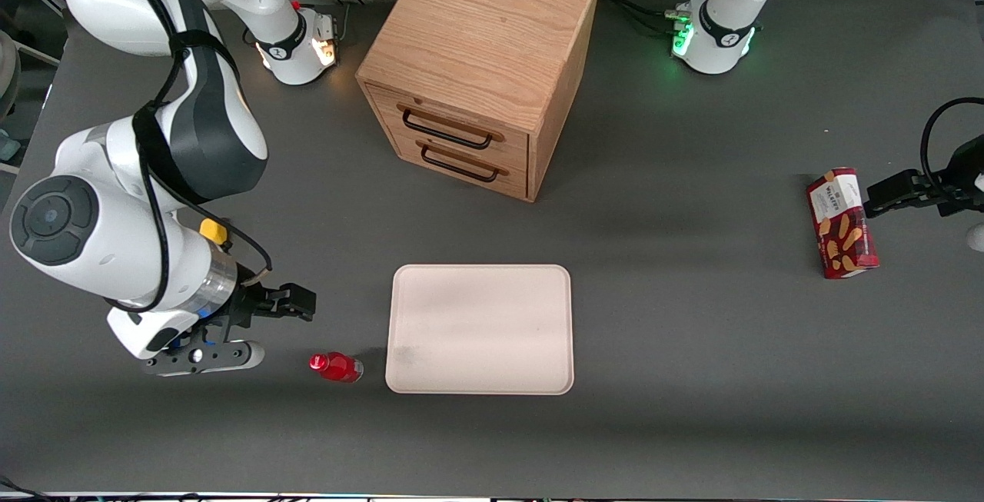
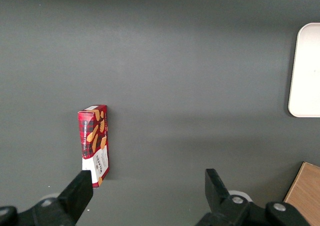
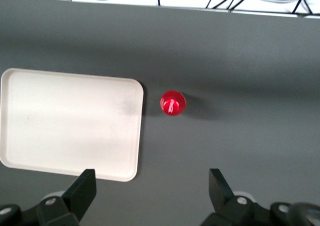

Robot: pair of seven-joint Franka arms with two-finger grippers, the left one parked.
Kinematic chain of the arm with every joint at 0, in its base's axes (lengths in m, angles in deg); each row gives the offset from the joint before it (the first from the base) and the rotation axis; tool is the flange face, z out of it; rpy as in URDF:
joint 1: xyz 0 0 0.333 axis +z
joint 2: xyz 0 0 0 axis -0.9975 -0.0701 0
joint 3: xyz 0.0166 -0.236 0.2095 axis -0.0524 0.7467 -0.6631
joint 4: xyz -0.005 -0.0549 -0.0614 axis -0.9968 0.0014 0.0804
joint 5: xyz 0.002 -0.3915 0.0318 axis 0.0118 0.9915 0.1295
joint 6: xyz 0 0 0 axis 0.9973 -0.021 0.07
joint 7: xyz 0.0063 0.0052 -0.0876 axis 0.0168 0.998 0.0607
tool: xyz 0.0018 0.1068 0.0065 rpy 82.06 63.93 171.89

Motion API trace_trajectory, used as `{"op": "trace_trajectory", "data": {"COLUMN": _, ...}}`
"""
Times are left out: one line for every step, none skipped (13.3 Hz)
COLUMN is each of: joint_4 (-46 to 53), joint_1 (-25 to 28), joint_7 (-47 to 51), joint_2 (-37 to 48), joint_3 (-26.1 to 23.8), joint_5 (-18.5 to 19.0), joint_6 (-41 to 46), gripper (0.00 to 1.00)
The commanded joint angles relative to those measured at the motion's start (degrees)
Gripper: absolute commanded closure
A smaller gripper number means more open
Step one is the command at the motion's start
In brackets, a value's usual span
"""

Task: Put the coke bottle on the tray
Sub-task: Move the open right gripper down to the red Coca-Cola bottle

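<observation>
Coke bottle (image 1: 336, 367) stands upright on the grey counter (image 1: 692, 379), just beside the tray (image 1: 480, 329) at the corner nearest the front cam, w/ a thin strip of counter between them, not touching. Right wrist view looks straight down on its round red cap (image 3: 173, 103), next to the tray's short edge (image 3: 137, 131).

Tray is flat, cream-pink, rounded corners, low rim, sitting nearer the front cam than the wooden drawer cabinet (image 1: 480, 71). Faint grey smudge on the tray surface near the bottle-side corner.

End effector (image 1: 288, 317) hangs above the counter toward the working arm's end, near the bottle but apart from it, holding nothing. Fingers (image 3: 82, 186) are spread wide; in the wrist view the bottle cap falls in the span between the two tips, w/ part of the tray edge by one finger.

Cabinet has 2 drawers w/ dark handles, both closed, fronts facing the front cam at an angle. Red biscuit box (image 1: 842, 223) lies flat on the counter well toward the parked arm's end, far from tray and bottle.
</observation>
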Motion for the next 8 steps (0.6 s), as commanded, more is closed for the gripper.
{"op": "trace_trajectory", "data": {"joint_4": 1.4, "joint_1": -0.1, "joint_7": 0.1, "joint_2": -2.2, "joint_3": 0.6, "joint_5": -0.7, "joint_6": -3.1, "gripper": 0.00}}
{"op": "trace_trajectory", "data": {"joint_4": 1.2, "joint_1": -0.3, "joint_7": -0.6, "joint_2": -2.9, "joint_3": 0.6, "joint_5": -0.6, "joint_6": -4.8, "gripper": 0.00}}
{"op": "trace_trajectory", "data": {"joint_4": 0.5, "joint_1": -0.7, "joint_7": -1.1, "joint_2": -3.2, "joint_3": 0.6, "joint_5": -0.7, "joint_6": -6.5, "gripper": 0.00}}
{"op": "trace_trajectory", "data": {"joint_4": -0.5, "joint_1": -0.7, "joint_7": -1.4, "joint_2": -3.4, "joint_3": 0.6, "joint_5": -0.7, "joint_6": -7.9, "gripper": 0.00}}
{"op": "trace_trajectory", "data": {"joint_4": -0.9, "joint_1": -0.8, "joint_7": -1.4, "joint_2": -3.8, "joint_3": 0.6, "joint_5": -0.6, "joint_6": -8.8, "gripper": 0.00}}
{"op": "trace_trajectory", "data": {"joint_4": -0.9, "joint_1": -0.8, "joint_7": -1.4, "joint_2": -4.3, "joint_3": 0.6, "joint_5": -0.5, "joint_6": -9.8, "gripper": 0.00}}
{"op": "trace_trajectory", "data": {"joint_4": -1.3, "joint_1": -0.8, "joint_7": -1.4, "joint_2": -5.1, "joint_3": 0.6, "joint_5": -0.4, "joint_6": -10.8, "gripper": 0.00}}
{"op": "trace_trajectory", "data": {"joint_4": -2.4, "joint_1": -0.8, "joint_7": -1.4, "joint_2": -5.3, "joint_3": 0.6, "joint_5": -0.4, "joint_6": -10.9, "gripper": 0.00}}
